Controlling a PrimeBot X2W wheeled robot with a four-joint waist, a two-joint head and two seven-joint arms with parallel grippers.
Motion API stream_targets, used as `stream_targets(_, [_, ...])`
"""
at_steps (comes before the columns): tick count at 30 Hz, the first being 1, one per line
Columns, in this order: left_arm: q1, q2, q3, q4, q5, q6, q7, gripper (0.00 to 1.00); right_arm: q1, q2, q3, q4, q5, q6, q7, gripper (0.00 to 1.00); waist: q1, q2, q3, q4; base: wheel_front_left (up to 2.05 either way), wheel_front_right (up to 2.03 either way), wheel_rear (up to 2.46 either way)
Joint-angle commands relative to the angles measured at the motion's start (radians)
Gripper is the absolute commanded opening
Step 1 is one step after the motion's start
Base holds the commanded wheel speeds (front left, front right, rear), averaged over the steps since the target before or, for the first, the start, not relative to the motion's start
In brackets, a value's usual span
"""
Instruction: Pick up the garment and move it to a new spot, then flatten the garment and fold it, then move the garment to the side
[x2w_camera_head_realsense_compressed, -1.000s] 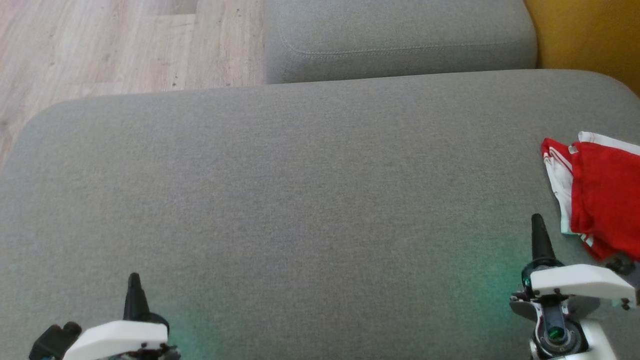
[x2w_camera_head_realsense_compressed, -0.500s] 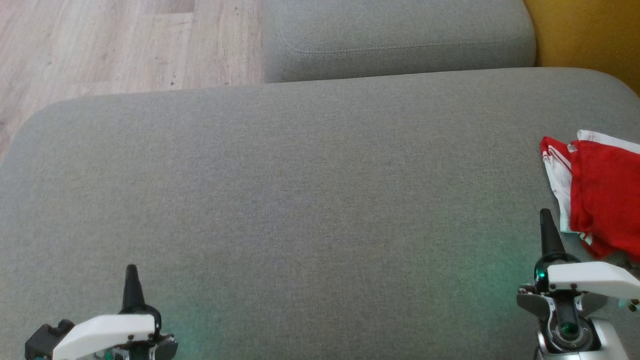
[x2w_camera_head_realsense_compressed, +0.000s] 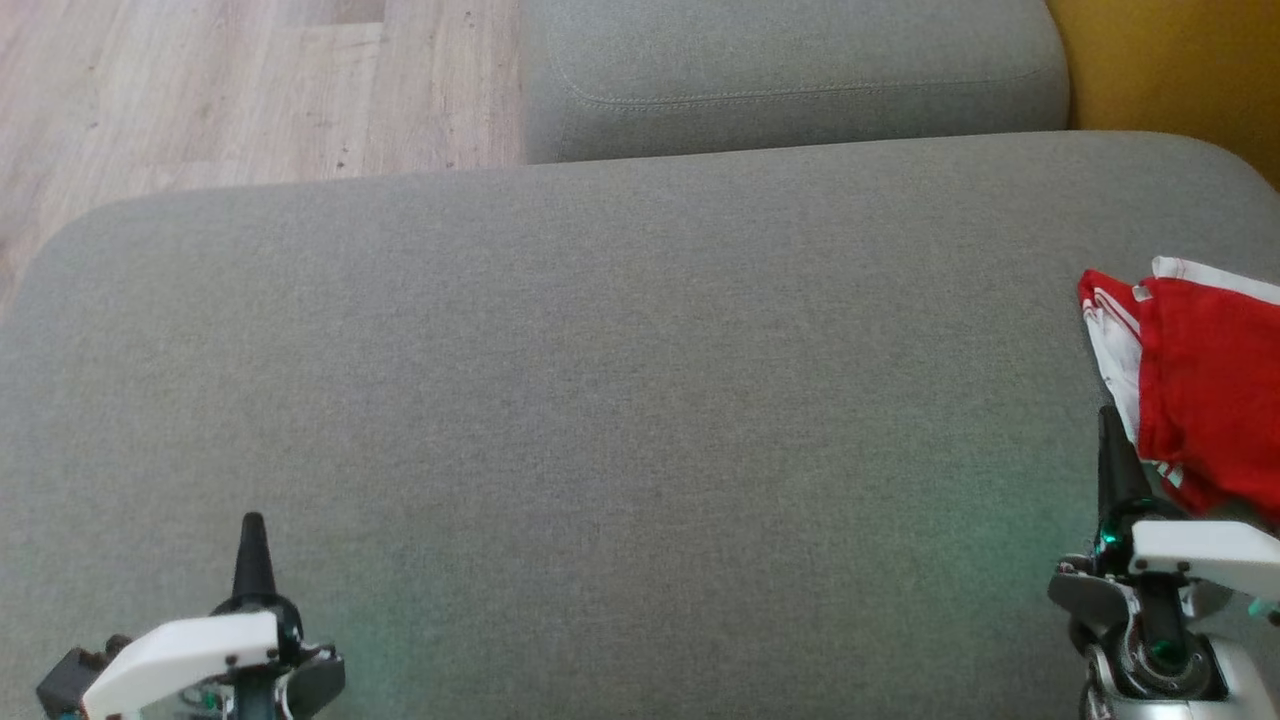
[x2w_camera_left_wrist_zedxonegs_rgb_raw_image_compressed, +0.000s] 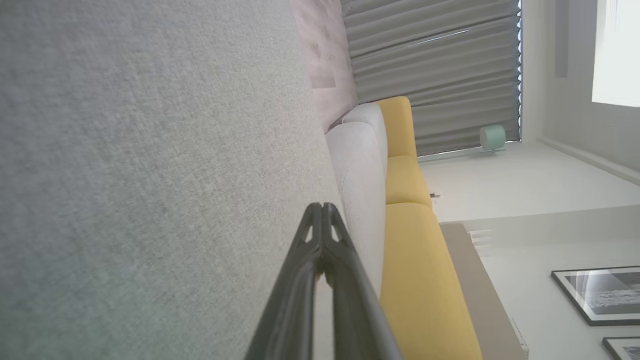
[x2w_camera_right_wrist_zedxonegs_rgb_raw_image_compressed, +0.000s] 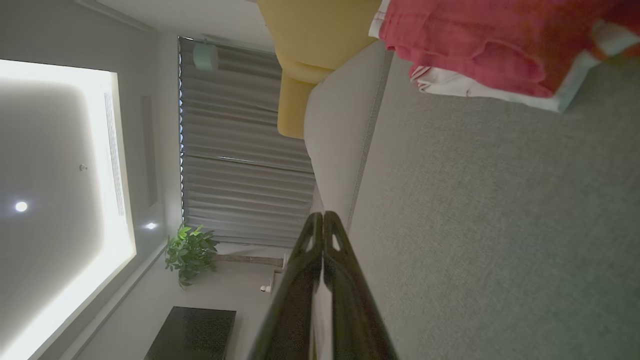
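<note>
I have the red and white garment (x2w_camera_head_realsense_compressed: 1210, 390) at the far right of the big grey seat cushion (x2w_camera_head_realsense_compressed: 600, 400), bunched in folds and cut off by the edge of my head view. Its white striped part faces the middle of the cushion, with the red part lying over it.

My right tool (x2w_camera_head_realsense_compressed: 1112, 435) is at the lower right, its dark fingers pointing up the view. The tips come just beside the garment's white edge. In the right wrist view the right tool (x2w_camera_right_wrist_zedxonegs_rgb_raw_image_compressed: 323, 217) is closed, its two fingers meeting at the tips with nothing between them. There the garment (x2w_camera_right_wrist_zedxonegs_rgb_raw_image_compressed: 475, 40) lies along the top right, and bare grey fabric shows between it and the tips. I read that as close to the cloth and not gripping it.

My left tool (x2w_camera_head_realsense_compressed: 252, 535) sits at the lower left over bare cushion, well apart from the garment. The left wrist view shows the left tool (x2w_camera_left_wrist_zedxonegs_rgb_raw_image_compressed: 322, 210) closed too, tip to tip and empty.

Beyond the seat cushion lies a second grey cushion (x2w_camera_head_realsense_compressed: 800, 70), with wood floor (x2w_camera_head_realsense_compressed: 200, 90) to its left and yellow upholstery (x2w_camera_head_realsense_compressed: 1170, 60) to its right. The wrist views also catch pleated grey curtains (x2w_camera_left_wrist_zedxonegs_rgb_raw_image_compressed: 435, 60) and a leafy potted plant (x2w_camera_right_wrist_zedxonegs_rgb_raw_image_compressed: 190, 250).
</note>
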Motion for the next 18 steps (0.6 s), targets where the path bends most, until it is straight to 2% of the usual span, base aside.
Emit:
stream_targets(1, [-0.053,0.008,0.032,-0.041,-0.030,-0.011,0.009,0.00,-0.011,-0.004,0.013,-0.045,0.030,-0.001,0.011,0.00,0.0000,0.0000,0.000,0.000,0.00,0.00,0.00])
stream_targets(18, [-0.070,0.009,0.055,-0.062,-0.217,-0.031,0.057,0.00,-0.003,-0.004,-0.013,-0.091,0.203,-0.001,0.058,0.00,0.0000,0.0000,0.004,-0.006,0.00,0.00,0.00])
